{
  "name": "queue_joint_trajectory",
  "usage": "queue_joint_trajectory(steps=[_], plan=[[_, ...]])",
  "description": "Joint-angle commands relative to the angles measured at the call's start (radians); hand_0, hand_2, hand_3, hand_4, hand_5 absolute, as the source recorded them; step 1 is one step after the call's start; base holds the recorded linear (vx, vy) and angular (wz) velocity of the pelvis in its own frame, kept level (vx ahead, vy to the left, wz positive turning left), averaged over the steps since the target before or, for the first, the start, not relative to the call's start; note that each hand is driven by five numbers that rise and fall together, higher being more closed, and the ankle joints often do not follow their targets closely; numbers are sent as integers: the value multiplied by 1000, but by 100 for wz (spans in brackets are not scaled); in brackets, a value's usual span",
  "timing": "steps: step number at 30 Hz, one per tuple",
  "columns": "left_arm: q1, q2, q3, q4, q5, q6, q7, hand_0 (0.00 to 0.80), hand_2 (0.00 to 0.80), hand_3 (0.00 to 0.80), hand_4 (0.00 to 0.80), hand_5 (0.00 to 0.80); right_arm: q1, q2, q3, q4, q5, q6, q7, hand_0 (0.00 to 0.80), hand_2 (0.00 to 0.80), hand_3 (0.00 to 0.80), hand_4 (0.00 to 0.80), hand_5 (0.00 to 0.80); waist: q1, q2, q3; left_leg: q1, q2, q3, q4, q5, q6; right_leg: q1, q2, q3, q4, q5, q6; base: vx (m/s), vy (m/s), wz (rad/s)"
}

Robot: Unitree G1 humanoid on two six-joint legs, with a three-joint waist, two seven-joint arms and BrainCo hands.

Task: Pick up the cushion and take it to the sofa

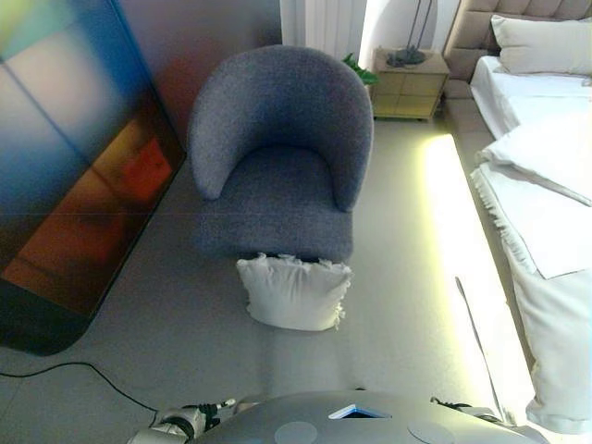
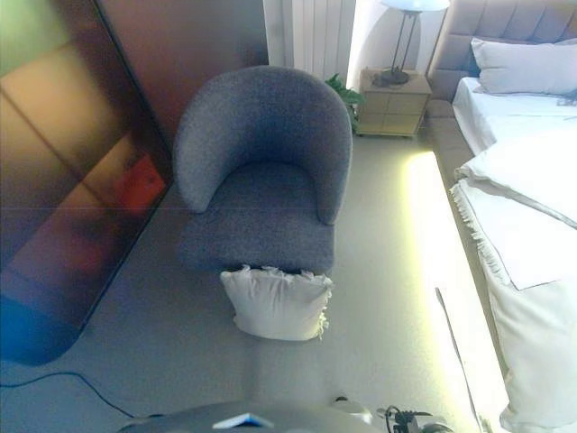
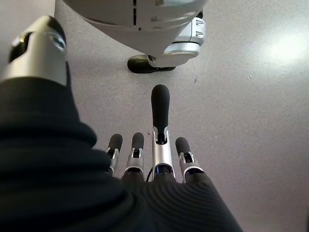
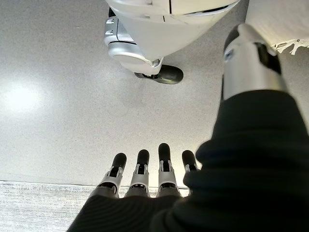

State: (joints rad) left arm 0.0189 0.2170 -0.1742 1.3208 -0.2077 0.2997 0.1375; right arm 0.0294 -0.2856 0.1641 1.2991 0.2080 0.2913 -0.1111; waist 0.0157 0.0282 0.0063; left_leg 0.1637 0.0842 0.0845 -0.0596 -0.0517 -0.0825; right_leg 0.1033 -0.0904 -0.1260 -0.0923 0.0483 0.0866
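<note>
A white cushion (image 1: 294, 294) with frilled edges stands on the floor, leaning against the front of a grey round-backed armchair (image 1: 277, 157) whose seat is bare. Both hands hang low at my sides, far from the cushion. In the left wrist view my left hand (image 3: 161, 104) points down at the floor with straight fingers and holds nothing. My right hand (image 4: 164, 166) likewise hangs over the floor in the right wrist view, its fingers relaxed and nothing in them.
A bed (image 1: 546, 185) with white covers and a fringed throw runs along the right. A nightstand (image 1: 407, 83) with a lamp (image 2: 401, 45) stands behind the armchair. A large dark glossy panel (image 1: 74, 157) leans at the left. Grey floor lies between me and the cushion.
</note>
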Motion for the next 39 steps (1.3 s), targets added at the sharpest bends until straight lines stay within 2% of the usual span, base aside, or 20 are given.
queue_joint_trajectory(steps=[1, 24, 29, 33, 34, 36, 39], plan=[[-49, 24, 13, 50, 46, 15, 1, 0, 0, 0, 0, 0, -52, 32, 6, 69, -15, 17, -2, 0, 0, 0, 0, 0, 10, -57, 19, -23, -55, 45, -28, -13, 67, 25, 8, -29, 5, -58, 4, 0, 0, 0], [-51, 25, 10, 52, 46, 19, 4, 0, 0, 0, 0, 0, -56, 32, 10, 75, -16, 26, 3, 0, 0, 0, 0, 0, 14, -53, 23, -21, -45, 45, -28, -9, 60, 31, 9, -42, 5, -64, 0, 10, -11, 0], [-49, 24, 11, 53, 52, 24, 8, 0, 0, 0, 0, 0, -54, 36, 11, 72, -18, 31, -2, 0, 0, 0, 0, 0, 11, -54, 22, -20, -47, 44, -28, -12, 61, 31, 13, -38, 5, -64, 0, 0, 0, 0], [-53, 26, 12, 53, 56, 26, 12, 0, 0, 0, 0, 0, -63, 36, 12, 72, -12, 34, -5, 0, 0, 0, 0, 0, 5, -59, 32, -14, -43, 49, -16, -11, 65, 26, 23, -22, 25, -74, -12, 16, -45, 0], [-55, 26, 12, 53, 55, 26, 13, 0, 0, 0, 0, 0, -66, 35, 12, 71, -1, 34, -4, 0, 0, 0, 0, 0, 6, -62, 36, -20, -42, 49, 2, -14, 64, 20, 23, -18, 35, -76, -16, -30, -89, -2], [-63, 26, 16, 53, 36, 9, 19, 0, 0, 0, 0, 0, -79, 31, 13, 67, 0, 39, -4, 0, 0, 0, 0, 0, 7, -84, 59, -82, -34, 47, 169, -53, 62, -9, 11, -13, 77, -83, -35, -71, -110, -2], [-74, 23, 23, 54, -5, -16, 33, 0, 0, 0, 0, 0, -94, 18, 19, 64, -2, 42, -20, 0, 0, 0, 0, 0, 22, -102, 109, -210, -19, 5, 434, -6, 55, -33, 6, -5, 117, -87, -71, -66, -95, -13]])
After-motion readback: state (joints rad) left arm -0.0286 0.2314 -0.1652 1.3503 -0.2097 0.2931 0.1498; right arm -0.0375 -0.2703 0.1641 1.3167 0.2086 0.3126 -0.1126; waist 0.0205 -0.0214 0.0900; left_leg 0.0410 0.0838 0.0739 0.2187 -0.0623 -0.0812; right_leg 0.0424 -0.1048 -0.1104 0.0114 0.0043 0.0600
